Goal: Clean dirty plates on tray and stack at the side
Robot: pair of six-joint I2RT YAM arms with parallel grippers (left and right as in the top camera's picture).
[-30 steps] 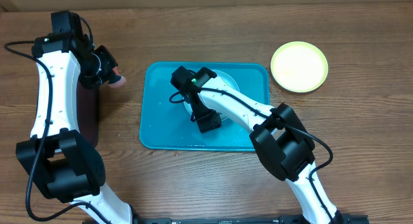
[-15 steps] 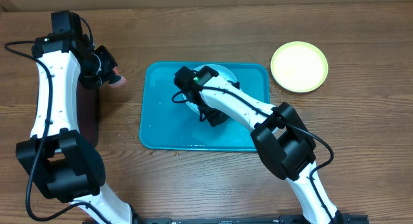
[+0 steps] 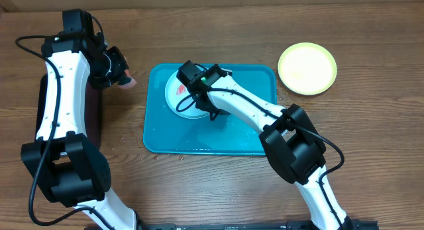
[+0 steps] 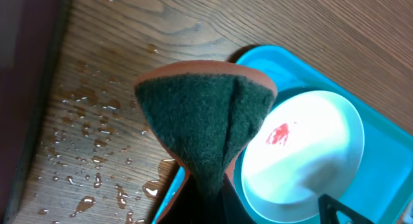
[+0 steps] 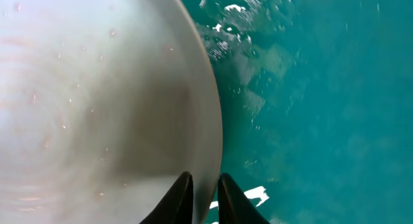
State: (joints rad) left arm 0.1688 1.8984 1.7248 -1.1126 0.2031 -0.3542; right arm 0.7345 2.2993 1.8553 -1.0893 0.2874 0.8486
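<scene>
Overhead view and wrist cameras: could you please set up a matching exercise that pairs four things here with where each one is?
Things:
1. red-smeared plate
2. lime green plate
3. sponge
4. turquoise tray

Places:
A. held in the left gripper, over wet table
B. on bare wood beside the tray, not in it
C. in the middle of the table, wet inside
D. lying in the tray, rim between the fingers of the right gripper

Pairs: 1-D, 2-B, 3-A, 4-C.
</scene>
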